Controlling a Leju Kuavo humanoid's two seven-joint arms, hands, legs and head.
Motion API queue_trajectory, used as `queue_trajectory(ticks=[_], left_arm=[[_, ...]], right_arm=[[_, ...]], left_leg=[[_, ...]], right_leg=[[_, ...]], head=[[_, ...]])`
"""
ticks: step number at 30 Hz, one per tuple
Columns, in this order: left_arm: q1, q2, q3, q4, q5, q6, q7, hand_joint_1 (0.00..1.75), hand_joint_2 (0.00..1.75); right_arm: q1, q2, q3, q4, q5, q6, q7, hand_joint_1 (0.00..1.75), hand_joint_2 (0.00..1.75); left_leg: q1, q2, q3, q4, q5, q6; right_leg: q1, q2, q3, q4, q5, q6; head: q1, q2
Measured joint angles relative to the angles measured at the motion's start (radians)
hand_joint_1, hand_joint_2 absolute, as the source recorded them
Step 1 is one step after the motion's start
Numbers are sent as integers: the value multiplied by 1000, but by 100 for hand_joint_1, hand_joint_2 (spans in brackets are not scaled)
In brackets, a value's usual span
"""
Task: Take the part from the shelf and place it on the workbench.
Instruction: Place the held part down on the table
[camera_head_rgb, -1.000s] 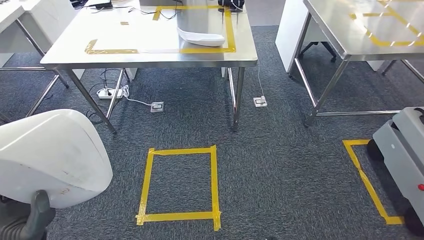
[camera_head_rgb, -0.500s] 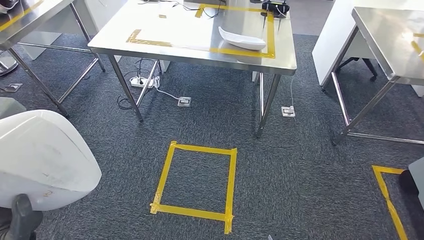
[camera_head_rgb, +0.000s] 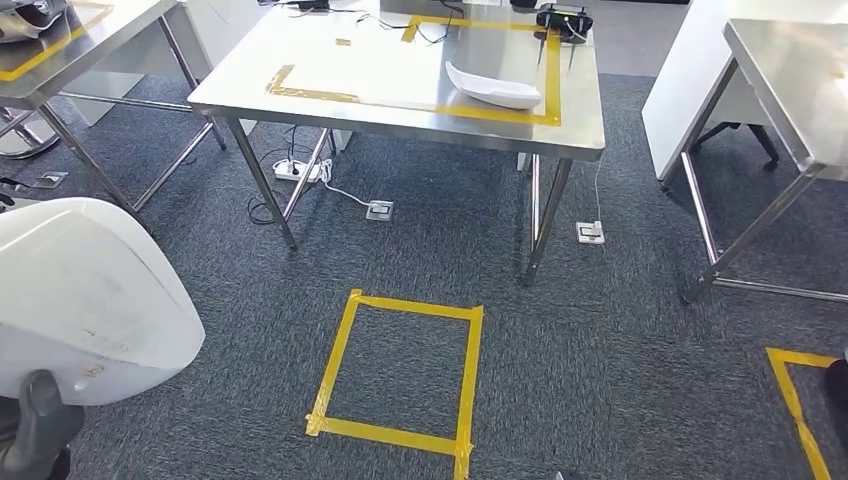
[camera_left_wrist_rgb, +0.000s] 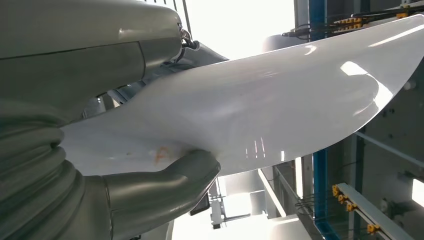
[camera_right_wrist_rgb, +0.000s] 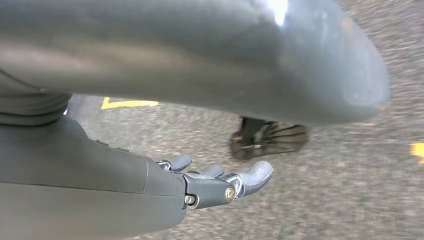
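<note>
The white, curved, shell-like part (camera_head_rgb: 90, 300) sits at the lower left of the head view, held up by my left hand (camera_head_rgb: 35, 425), whose thumb shows under its near edge. In the left wrist view the thumb (camera_left_wrist_rgb: 165, 182) presses on the part's glossy surface (camera_left_wrist_rgb: 270, 110). The steel workbench (camera_head_rgb: 390, 70) stands ahead across the carpet, with a yellow tape outline (camera_head_rgb: 553, 75) on top and a second white part (camera_head_rgb: 492, 88) lying inside it. My right hand (camera_right_wrist_rgb: 100, 180) hangs over the carpet with its fingers (camera_right_wrist_rgb: 225, 182) loosely stretched out and nothing in them.
A yellow tape square (camera_head_rgb: 400, 370) marks the carpet in front of the workbench. A power strip (camera_head_rgb: 300, 170) and cables lie under it. More steel tables stand at the left (camera_head_rgb: 70, 40) and right (camera_head_rgb: 800, 80). A black device (camera_head_rgb: 563, 18) sits at the workbench's far edge.
The whole picture has shifted: my view has turned, so the workbench and the floor square now sit more to the right. The part stays in my left hand.
</note>
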Motion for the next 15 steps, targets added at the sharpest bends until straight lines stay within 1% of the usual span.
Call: queue_trajectory(ticks=[1,2,3,4,5,6,7,8,9,10,11,12,13,14,15], left_arm=[[-6,1,-2,3,3,2,3,175,175],[-9,2,-3,5,5,4,5,175,175],[-10,2,-5,6,7,4,7,175,175],[-10,2,-6,7,7,5,7,175,175],[-11,2,-8,7,8,5,7,175,175],[-12,2,-9,7,8,5,7,175,175],[-13,2,-11,8,8,5,7,175,175],[-15,3,-13,9,8,5,7,175,175],[-15,3,-14,9,8,5,7,175,175],[-15,2,-16,11,8,5,7,175,175],[-15,2,-18,12,8,5,7,175,175],[-15,1,-20,12,8,6,6,175,175],[-15,-1,-22,13,8,7,6,175,175],[-15,-4,-23,13,7,9,7,175,175],[-15,-7,-24,14,6,10,7,175,175]], right_arm=[[-2,0,-3,0,-2,0,-5,0,0],[-4,0,-5,0,-4,0,-9,0,0],[-6,0,-6,0,-5,0,-11,0,0],[-7,0,-7,0,-5,0,-13,0,0],[-7,0,-8,0,-6,0,-14,0,0],[-8,0,-10,0,-6,0,-16,0,0],[-8,0,-12,0,-6,0,-18,0,0],[-7,0,-13,0,-6,0,-18,0,0],[-5,1,-15,0,-5,1,-17,0,0],[-2,1,-15,0,-2,1,-15,0,0],[1,1,-16,0,1,0,-12,0,0],[4,1,-16,0,4,0,-9,0,0],[7,1,-17,0,5,0,-7,0,0],[11,1,-19,0,5,0,-6,0,0],[14,1,-20,0,5,0,-5,0,0]], left_leg=[[-3,3,18,-29,-7,7],[-5,3,26,-39,-21,16],[-5,-1,35,-47,-28,26],[-4,-5,44,-54,-34,34],[-4,-8,57,-60,-41,41],[-3,-10,74,-66,-49,46],[-3,-11,90,-73,-58,50],[-4,-13,108,-78,-69,53],[-4,-15,127,-82,-82,54],[-5,-19,148,-86,-97,55],[-5,-23,173,-90,-113,55],[-6,-27,199,-94,-130,54],[-7,-30,224,-97,-148,52],[-7,-32,246,-99,-168,50],[-8,-36,265,-100,-189,46]], right_leg=[[1,-2,6,-4,-7,6],[3,-3,11,-5,-7,14],[3,-4,15,-1,-2,20],[2,-2,11,16,7,25],[1,3,-6,55,21,28],[-1,8,-40,109,29,30],[-1,14,-87,173,29,31],[-1,18,-138,232,15,32],[0,19,-188,276,-14,33],[0,20,-228,296,-47,34],[0,21,-257,290,-73,34],[-1,22,-274,261,-80,34],[-1,22,-283,212,-53,31],[0,24,-286,149,20,27],[3,25,-285,95,103,23]], head=[[0,0],[0,0],[0,0],[2,0],[3,0],[5,0],[7,0],[7,0],[7,0],[8,0],[8,0],[8,0],[8,0],[7,0],[6,0]])
